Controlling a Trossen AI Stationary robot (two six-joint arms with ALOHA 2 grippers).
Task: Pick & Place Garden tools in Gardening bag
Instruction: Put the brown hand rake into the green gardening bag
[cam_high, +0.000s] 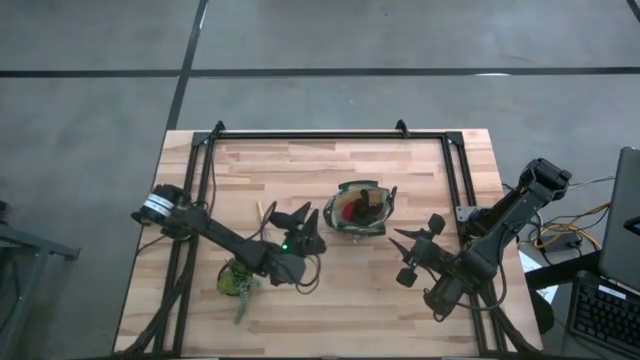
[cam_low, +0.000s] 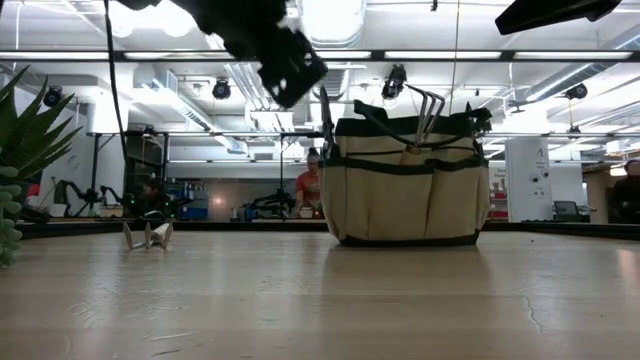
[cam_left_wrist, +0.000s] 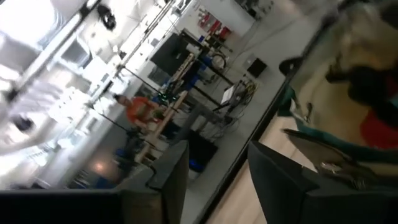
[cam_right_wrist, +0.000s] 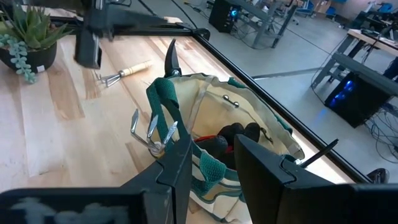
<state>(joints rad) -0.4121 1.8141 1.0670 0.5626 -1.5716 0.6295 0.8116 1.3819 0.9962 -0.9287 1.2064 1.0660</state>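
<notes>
Round olive-green and tan fabric gardening bag (cam_high: 361, 210) stands upright mid-desk, between the two arms. A red-and-black glove (cam_high: 350, 209) lies inside it; a metal-pronged tool (cam_right_wrist: 152, 132) and a dark shear tip (cam_right_wrist: 171, 57) stick up at its rim.

Left gripper (cam_high: 303, 228) hovers raised just beside the bag; its fingers (cam_left_wrist: 171, 171) stand apart and hold nothing.

Right gripper (cam_high: 417, 252) waits near the bag's other side, fingers (cam_right_wrist: 180, 155) parted, empty.

One wooden-handled small metal rake (cam_high: 265, 215) lies flat on the light wooden desk (cam_high: 400, 300), beside the left arm; the right wrist view shows its prongs, and the low view shows it well apart from the bag.

Green potted succulent (cam_high: 238, 281) sits under the left arm. The low and left wrist views show a person in an orange top (cam_low: 310, 186) behind the desk.
</notes>
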